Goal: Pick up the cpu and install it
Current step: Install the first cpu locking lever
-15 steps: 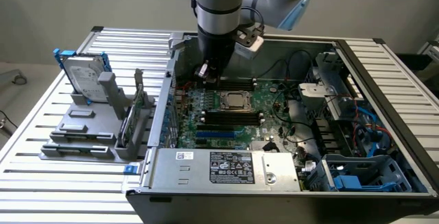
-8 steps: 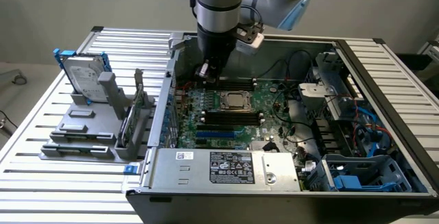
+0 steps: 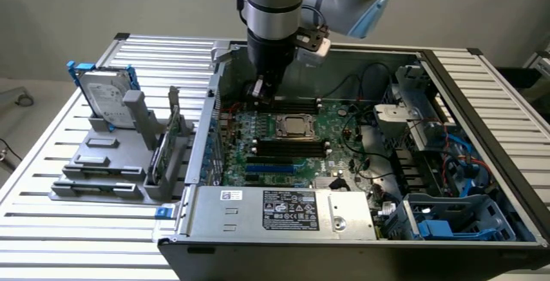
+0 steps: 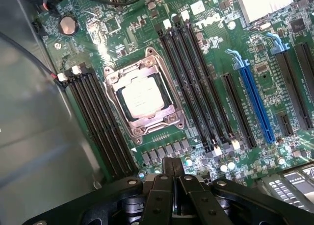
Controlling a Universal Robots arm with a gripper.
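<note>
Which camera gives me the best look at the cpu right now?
The wrist view: the cpu sits in its socket frame, seen large from above, silver top unobstructed. The exterior view shows the cpu only as a small square on the motherboard, past the arm.

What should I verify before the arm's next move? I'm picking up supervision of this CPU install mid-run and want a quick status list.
1. cpu seated in the socket: ok, its silver top lies inside the metal frame.
2. gripper empty: ok, fingers shut together with nothing between them.
3. gripper off the cpu: ok, it hangs above the motherboard, beside the socket.
4. Socket frame latched: cannot tell.
5. Memory slots flanking the socket free: ok, no modules fitted.
6. hard drive undisturbed: ok, upright in the grey holder outside the case.
</note>
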